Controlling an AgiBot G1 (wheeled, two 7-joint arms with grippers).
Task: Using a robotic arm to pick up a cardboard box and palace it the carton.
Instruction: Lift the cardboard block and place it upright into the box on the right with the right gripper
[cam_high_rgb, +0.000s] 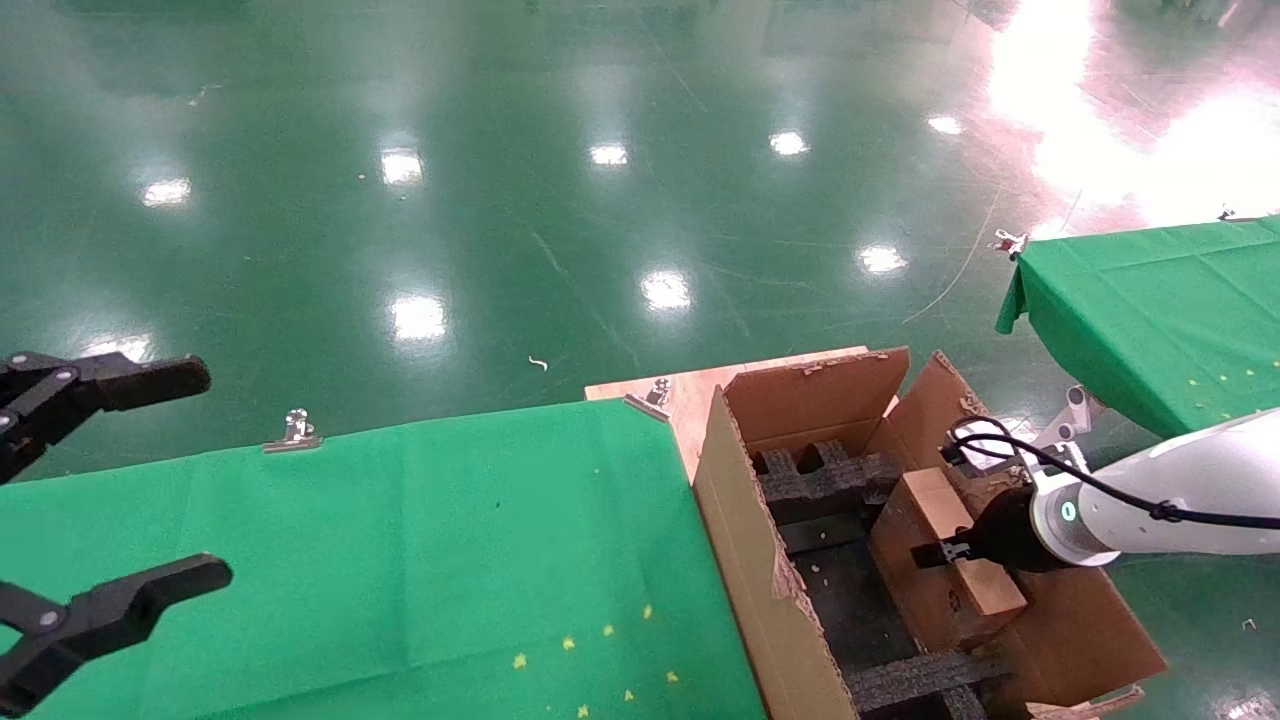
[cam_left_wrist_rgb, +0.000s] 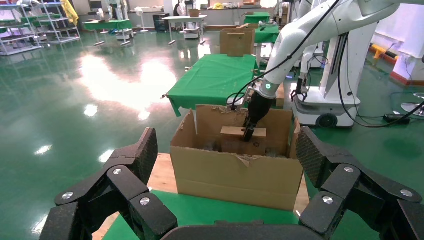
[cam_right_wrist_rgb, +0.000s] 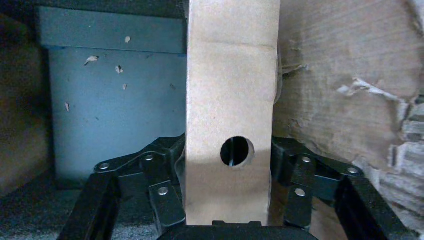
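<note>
Three cameras — one high, two wrist-mounted.
Head looks down on the carton; left wrist faces it from afar; right wrist sits inside, tight on the cardboard box.

The cardboard box is small, brown and closed, with a round hole in one narrow face. It sits tilted inside the carton, against the right wall. The carton is large, corrugated, open-topped, with upright flaps, ragged edges and black foam inserts. The robotic arm, white with a teal ring, reaches into it.
</note>
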